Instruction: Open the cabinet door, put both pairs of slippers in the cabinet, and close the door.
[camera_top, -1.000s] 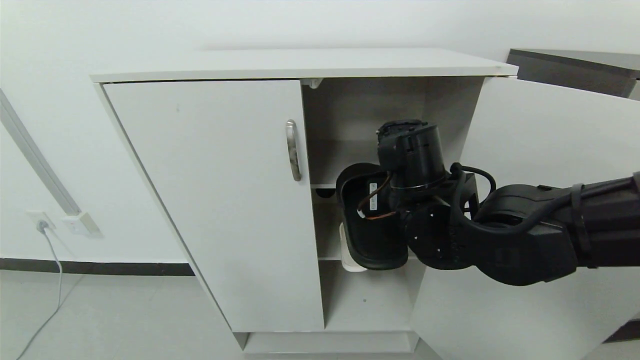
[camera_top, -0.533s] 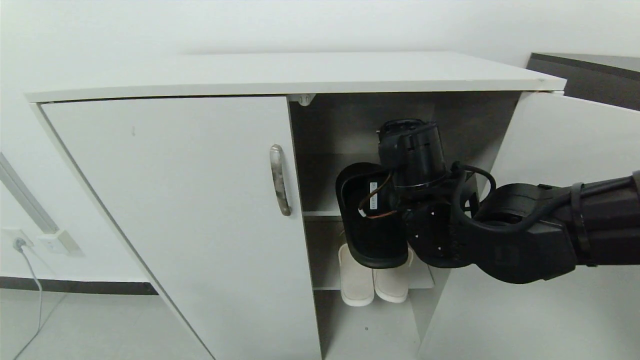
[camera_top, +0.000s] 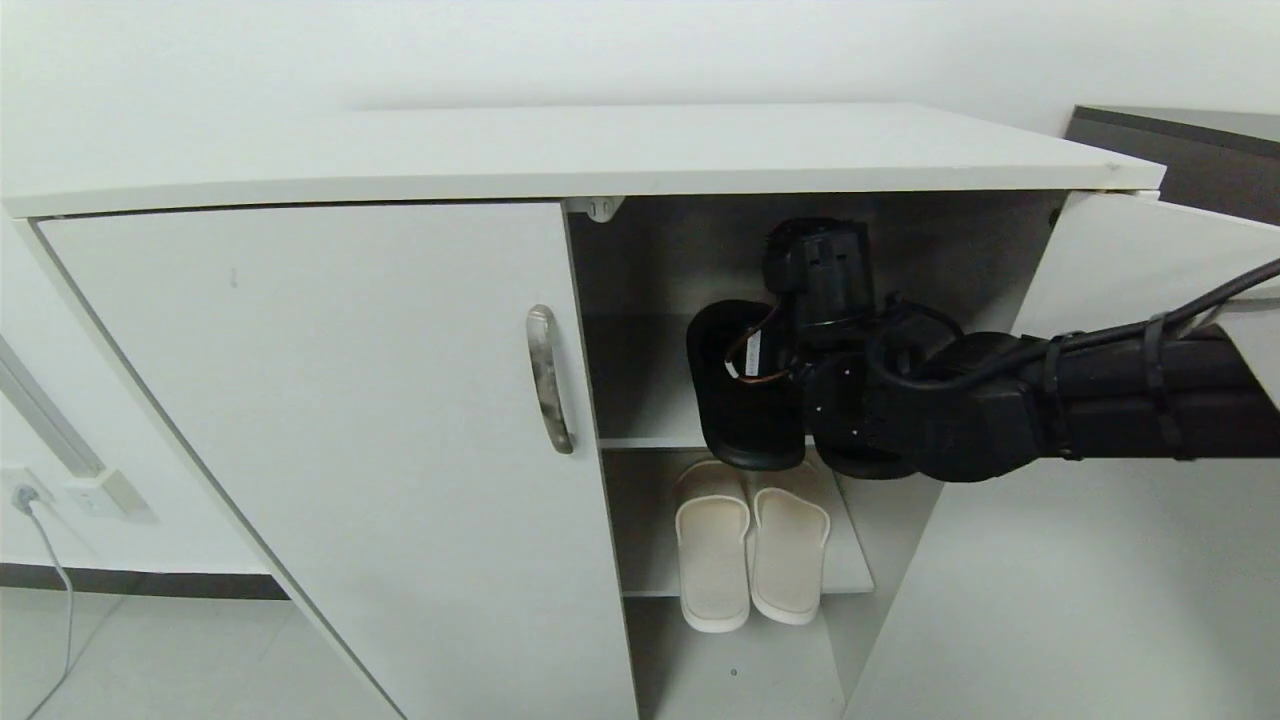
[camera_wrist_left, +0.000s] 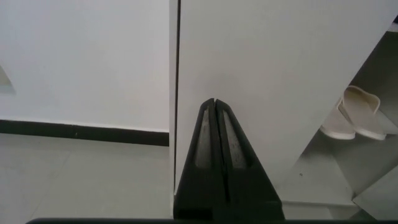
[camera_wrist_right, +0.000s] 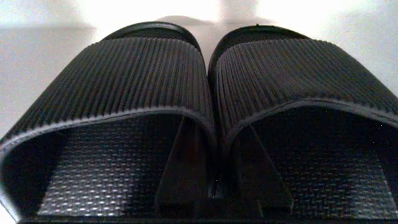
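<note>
Black slippers (camera_wrist_right: 149, 81) sit with adjoining walls pinched between the fingers (camera_wrist_right: 177, 174).

Carrier: white cabinet (camera_top: 600, 150), shelved interior | Surface: lower shelf (camera_top: 640, 530) | Contents: one pair of white slippers (camera_top: 750, 545), side by side and touching, toes inward, heels overhanging the shelf's front edge
</note>
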